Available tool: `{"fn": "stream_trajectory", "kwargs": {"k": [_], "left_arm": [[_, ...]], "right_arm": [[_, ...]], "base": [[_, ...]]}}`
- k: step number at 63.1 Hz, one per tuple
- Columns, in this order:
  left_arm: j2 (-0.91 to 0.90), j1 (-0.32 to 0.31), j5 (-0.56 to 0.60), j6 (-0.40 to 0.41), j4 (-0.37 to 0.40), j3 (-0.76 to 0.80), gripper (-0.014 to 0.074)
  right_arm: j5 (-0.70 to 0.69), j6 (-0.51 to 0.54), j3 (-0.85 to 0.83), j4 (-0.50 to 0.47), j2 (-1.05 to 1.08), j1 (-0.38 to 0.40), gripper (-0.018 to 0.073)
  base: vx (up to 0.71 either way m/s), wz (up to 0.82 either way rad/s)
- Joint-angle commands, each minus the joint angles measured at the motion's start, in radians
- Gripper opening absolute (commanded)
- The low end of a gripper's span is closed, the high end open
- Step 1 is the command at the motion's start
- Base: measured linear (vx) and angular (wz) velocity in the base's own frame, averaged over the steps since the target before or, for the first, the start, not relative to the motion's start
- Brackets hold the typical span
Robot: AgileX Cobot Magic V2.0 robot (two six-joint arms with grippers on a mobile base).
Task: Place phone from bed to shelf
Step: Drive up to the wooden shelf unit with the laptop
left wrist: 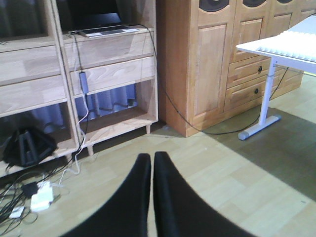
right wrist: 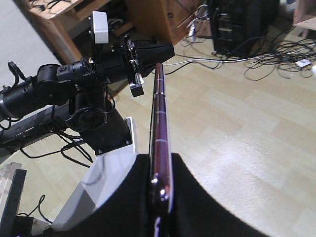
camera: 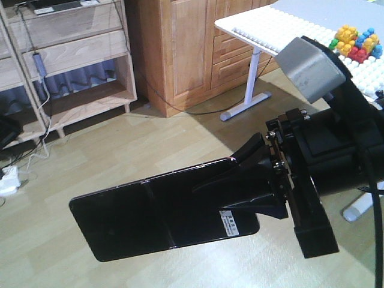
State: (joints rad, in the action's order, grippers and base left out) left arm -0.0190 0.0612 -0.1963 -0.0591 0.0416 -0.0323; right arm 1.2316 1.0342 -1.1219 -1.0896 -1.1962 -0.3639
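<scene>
The right gripper (camera: 240, 183) was clamped on one end of the phone (camera: 162, 210), a finger on each face, beside the small white sticker (camera: 229, 225). The glossy black slab jutted out level above the pale wood floor (camera: 120, 150), well apart from the shelf (left wrist: 113, 74). In the right wrist view it showed edge-on, its pinkish rim running away from the fingers.

The left gripper (left wrist: 152, 160) had its two dark fingers pressed together with nothing between them, pointed toward the shelf.

In the shelf's upper compartment lay a grey laptop (left wrist: 106, 30) with a dark screen behind it. A lower left compartment held a black object (left wrist: 27, 145) that could not be made out further. A cable (left wrist: 81, 113) hung down the front of the planks. On the white table (camera: 264, 30) sat bright toy blocks (camera: 355, 43).
</scene>
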Motion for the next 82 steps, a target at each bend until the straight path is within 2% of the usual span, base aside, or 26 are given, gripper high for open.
{"fn": "stream_trajectory", "kwargs": {"k": [1,48,82], "left_arm": [[-0.008,0.0,0.07,0.0,0.009,-0.007,0.0001],[-0.008,0.0,0.07,0.0,0.009,-0.007,0.0001],[-0.008,0.0,0.07,0.0,0.009,-0.007,0.0001]], "right_arm": [[0.055,0.002,-0.027,-0.094,0.025,0.001,-0.0002],[0.055,0.002,-0.027,-0.094,0.025,0.001,-0.0002],[0.055,0.002,-0.027,-0.094,0.025,0.001,-0.0002]], "base": [[0.42,-0.07],[0.42,-0.04],[0.42,0.18]]}}
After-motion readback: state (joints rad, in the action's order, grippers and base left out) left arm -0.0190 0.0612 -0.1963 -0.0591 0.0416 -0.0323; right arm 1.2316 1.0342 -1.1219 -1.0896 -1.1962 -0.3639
